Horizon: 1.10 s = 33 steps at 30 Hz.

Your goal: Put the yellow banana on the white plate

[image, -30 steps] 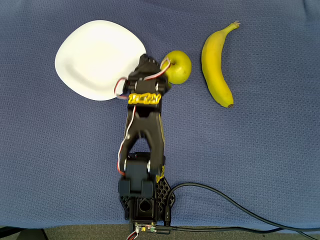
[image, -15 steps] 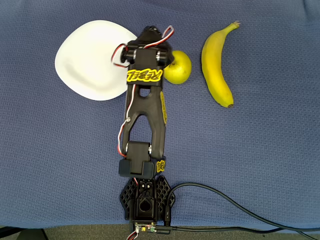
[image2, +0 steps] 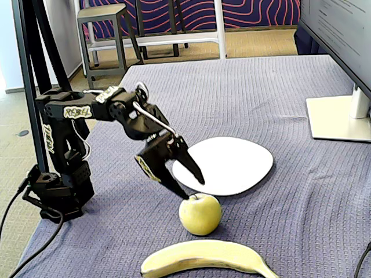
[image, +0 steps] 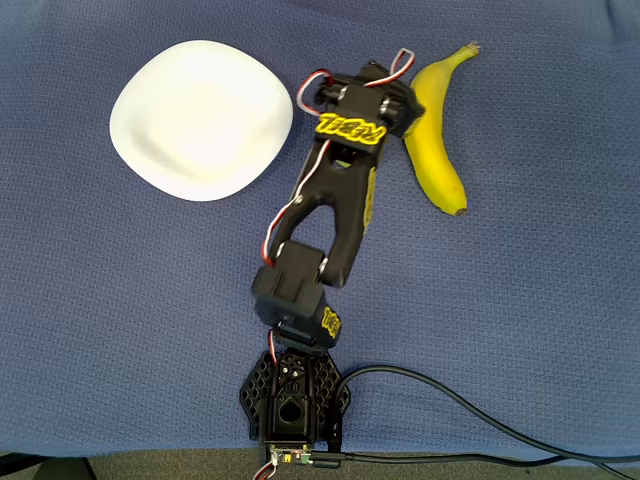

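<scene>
The black arm [image2: 110, 110] reaches out low from its base, elbow bent, with the gripper [image2: 186, 190] pointing down at an angle just above the apple [image2: 200, 214]; its fingers [image2: 191, 165] are spread apart and hold nothing. One banana [image: 432, 140] lies on the blue desk [image: 540, 300] just beside the apple, on the side away from the one white plate [image: 200, 118]. One apple sits between banana and plate, the plate bare, and nothing touches the banana.
</scene>
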Each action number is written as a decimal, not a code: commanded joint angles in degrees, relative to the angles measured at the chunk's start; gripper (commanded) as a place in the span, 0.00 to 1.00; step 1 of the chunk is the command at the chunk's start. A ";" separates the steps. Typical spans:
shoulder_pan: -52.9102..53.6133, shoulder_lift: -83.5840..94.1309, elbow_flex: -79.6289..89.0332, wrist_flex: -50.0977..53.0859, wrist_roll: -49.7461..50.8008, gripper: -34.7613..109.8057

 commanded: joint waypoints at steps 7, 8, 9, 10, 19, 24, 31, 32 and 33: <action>4.04 -11.60 -19.51 5.54 -15.91 0.34; 4.13 -12.74 -21.53 7.03 -16.88 0.34; 4.22 -13.71 -23.29 8.44 -18.02 0.34; 4.31 -14.59 -24.96 9.76 -19.34 0.34; 6.59 -16.79 -31.38 19.51 -35.42 0.35; 7.47 -16.44 -27.95 21.01 -39.90 0.35; 6.06 -16.26 -21.88 17.49 -33.66 0.34; 5.98 -16.61 -21.27 16.79 -32.78 0.34; 5.89 -17.05 -20.65 15.56 -31.29 0.33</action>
